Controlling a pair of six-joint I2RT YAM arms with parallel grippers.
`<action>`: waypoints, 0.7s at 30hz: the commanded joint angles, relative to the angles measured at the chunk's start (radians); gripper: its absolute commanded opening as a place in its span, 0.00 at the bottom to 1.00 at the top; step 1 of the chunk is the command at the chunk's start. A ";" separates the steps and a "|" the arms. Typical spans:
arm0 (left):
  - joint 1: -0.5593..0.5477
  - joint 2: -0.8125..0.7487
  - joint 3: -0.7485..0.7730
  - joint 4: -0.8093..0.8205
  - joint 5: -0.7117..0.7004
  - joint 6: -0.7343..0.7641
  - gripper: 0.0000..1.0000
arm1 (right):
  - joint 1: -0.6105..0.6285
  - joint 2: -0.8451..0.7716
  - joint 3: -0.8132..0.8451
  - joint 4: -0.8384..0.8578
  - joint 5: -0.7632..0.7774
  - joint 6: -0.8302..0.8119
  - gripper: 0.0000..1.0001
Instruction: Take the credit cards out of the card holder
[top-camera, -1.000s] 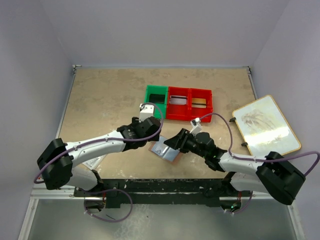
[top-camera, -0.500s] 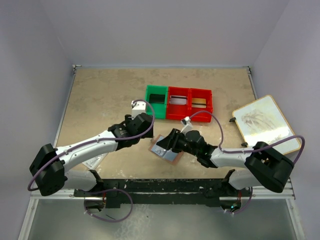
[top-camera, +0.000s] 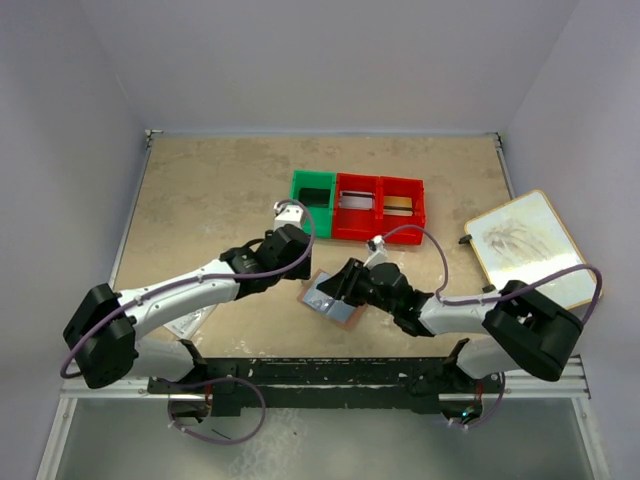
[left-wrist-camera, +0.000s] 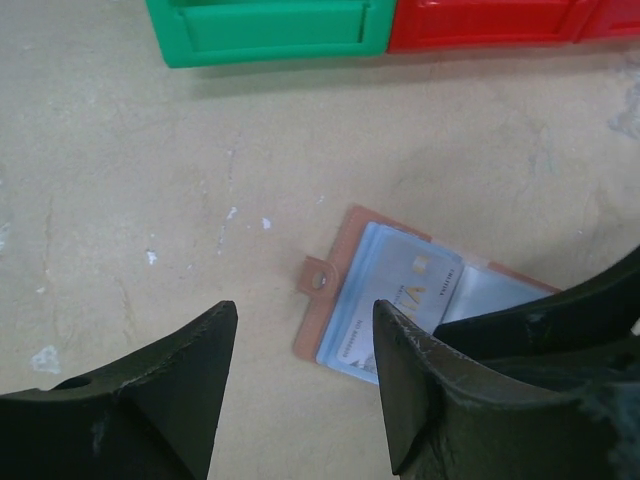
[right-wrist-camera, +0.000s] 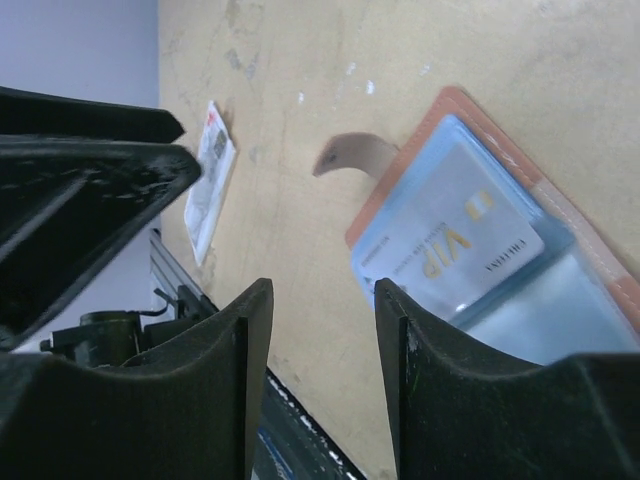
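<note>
Top camera looks down from behind the near edge over the whole table. Left wrist camera faces far, right wrist camera left, both close on the holder, shared by all.

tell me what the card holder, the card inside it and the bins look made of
Card holder: reddish-brown, matte, leather-like rim with a soft bent tab; the pale blue-grey inside looks like thin glossy plastic sleeves. Card: stiff smooth plastic by its look, with printed lettering. Green bin and red bin: hard moulded plastic, even colour, slight sheen.
</note>
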 joint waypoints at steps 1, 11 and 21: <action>0.004 0.003 -0.006 0.108 0.167 0.064 0.54 | 0.006 0.037 -0.069 0.085 0.034 0.070 0.47; -0.002 0.149 0.006 0.168 0.348 0.097 0.47 | 0.006 0.033 -0.154 0.088 0.041 0.122 0.45; -0.034 0.261 0.027 0.139 0.293 0.122 0.34 | 0.003 0.126 -0.174 0.224 0.041 0.158 0.40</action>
